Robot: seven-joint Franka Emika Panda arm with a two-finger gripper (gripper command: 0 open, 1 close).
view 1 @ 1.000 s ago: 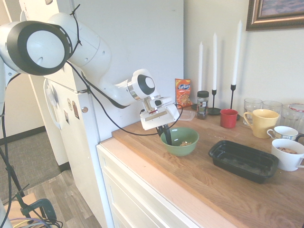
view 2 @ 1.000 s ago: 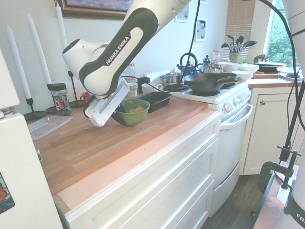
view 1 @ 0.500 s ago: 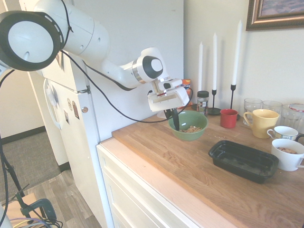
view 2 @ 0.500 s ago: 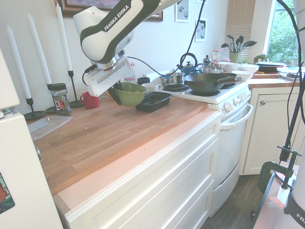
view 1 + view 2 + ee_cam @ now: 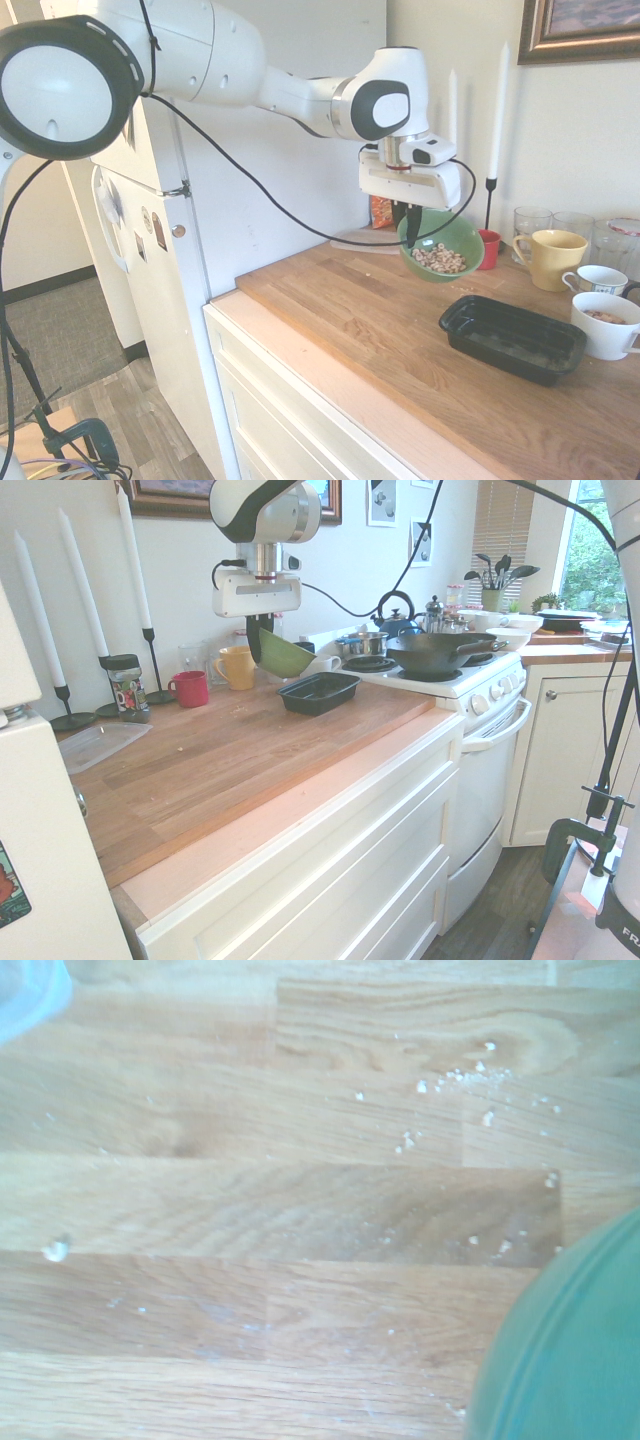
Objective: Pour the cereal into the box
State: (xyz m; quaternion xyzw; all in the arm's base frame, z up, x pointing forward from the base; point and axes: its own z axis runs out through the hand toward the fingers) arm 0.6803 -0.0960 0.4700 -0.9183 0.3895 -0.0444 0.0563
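Observation:
My gripper (image 5: 412,232) is shut on the rim of a green bowl (image 5: 446,240), holding it tilted in the air above the wooden counter. Tan cereal (image 5: 438,259) lies inside the bowl. The second exterior view shows the gripper (image 5: 257,640) and the green bowl (image 5: 287,655) from the other side, lifted above the counter. The box (image 5: 512,337), a shallow black tray, sits on the counter below and to the right of the bowl; it appears as the box (image 5: 320,691) on the other side. In the wrist view the bowl's green wall (image 5: 570,1360) fills one corner over crumb-dotted wood.
A red cup (image 5: 487,249), yellow mug (image 5: 550,258), white mugs (image 5: 605,325), glasses, a spice jar (image 5: 125,688) and candles (image 5: 497,100) crowd the back of the counter. A clear plastic lid (image 5: 95,744) lies near the fridge. A stove with a wok (image 5: 435,651) stands beyond the box.
The arm has lifted the green bowl off the counter and carried it up and toward the black box, tilting it. The gripper has stayed shut on the rim.

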